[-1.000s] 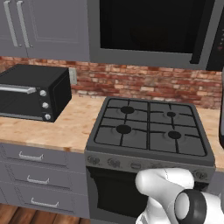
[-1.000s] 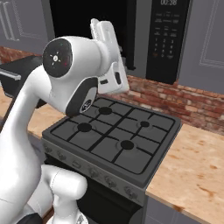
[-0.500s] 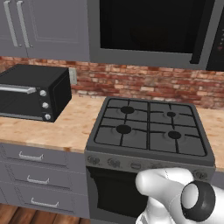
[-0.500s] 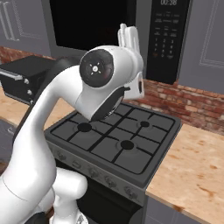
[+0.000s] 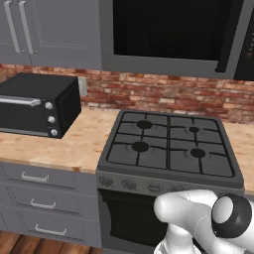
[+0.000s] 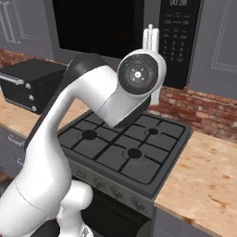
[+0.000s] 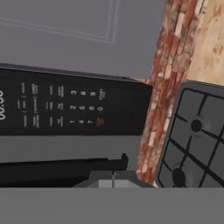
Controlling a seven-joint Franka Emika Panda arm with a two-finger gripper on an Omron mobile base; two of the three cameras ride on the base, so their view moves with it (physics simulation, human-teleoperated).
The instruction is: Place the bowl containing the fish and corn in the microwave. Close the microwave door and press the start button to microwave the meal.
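Observation:
The microwave (image 5: 107,34) hangs above the stove, and its door (image 5: 166,27) is closed with a dark window. The bowl, the fish and the corn are hidden. In the right base view my gripper (image 6: 149,36) points forward, shut with nothing in it. It sits just left of the black keypad panel (image 6: 179,42), at the door's right edge. The hand view is rolled sideways: the keypad (image 7: 65,107) lies close ahead, and my gripper (image 7: 113,178) has its tips pressed together at the bottom.
A black toaster oven (image 5: 34,104) stands on the wooden counter (image 5: 74,144) to the left. The four-burner stove (image 5: 168,146) lies right under the arm. Grey cabinets (image 5: 49,30) flank the microwave, and a brick wall (image 5: 163,94) runs behind the counter.
The arm has swung right across the microwave front, carrying the gripper from the door window toward the keypad. The fingers have closed from part-open to shut.

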